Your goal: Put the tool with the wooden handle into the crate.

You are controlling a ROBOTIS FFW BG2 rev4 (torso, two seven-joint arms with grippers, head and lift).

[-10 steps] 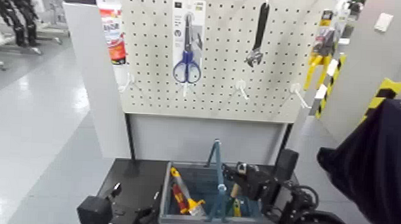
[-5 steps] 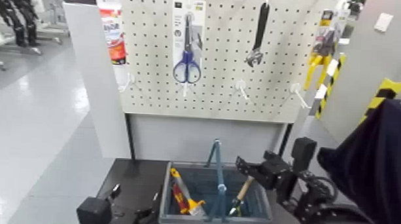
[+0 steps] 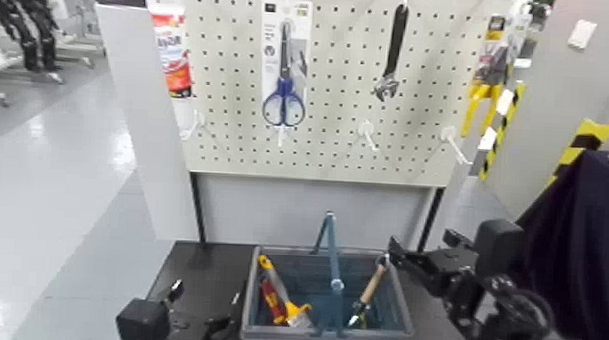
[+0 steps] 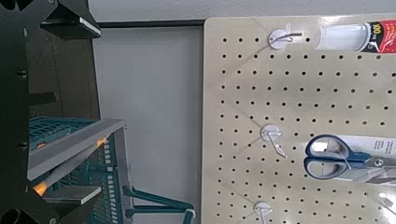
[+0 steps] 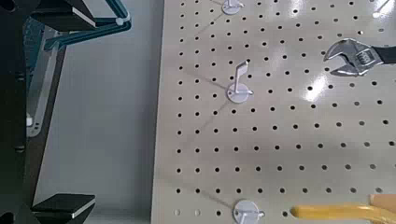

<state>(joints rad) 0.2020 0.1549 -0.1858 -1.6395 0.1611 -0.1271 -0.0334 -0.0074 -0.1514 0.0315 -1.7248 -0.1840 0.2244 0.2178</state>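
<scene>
The blue-grey crate (image 3: 260, 331) stands on the black table below the pegboard, its blue hoop handle (image 3: 332, 258) upright. The tool with the wooden handle (image 3: 371, 285) lies inside the crate's right half, tan handle leaning up toward the right rim and dark blade (image 3: 357, 316) down. My right gripper (image 3: 400, 255) hovers just right of the crate, open and empty, apart from the tool. In the right wrist view its fingers (image 5: 63, 15) stand wide apart facing the pegboard. My left gripper (image 3: 205, 298) hovers open above the table left of the crate.
Blue-handled scissors (image 3: 284, 93) and a black wrench (image 3: 392, 49) hang on the white pegboard (image 3: 330, 143) behind. A red and yellow tool (image 3: 280, 298) lies in the crate's left half. A dark cloth-covered mass (image 3: 582, 256) stands close on the right.
The right gripper opened and let the tool drop into the crate, then drew back to the right, off the crate. The left arm has not moved.
</scene>
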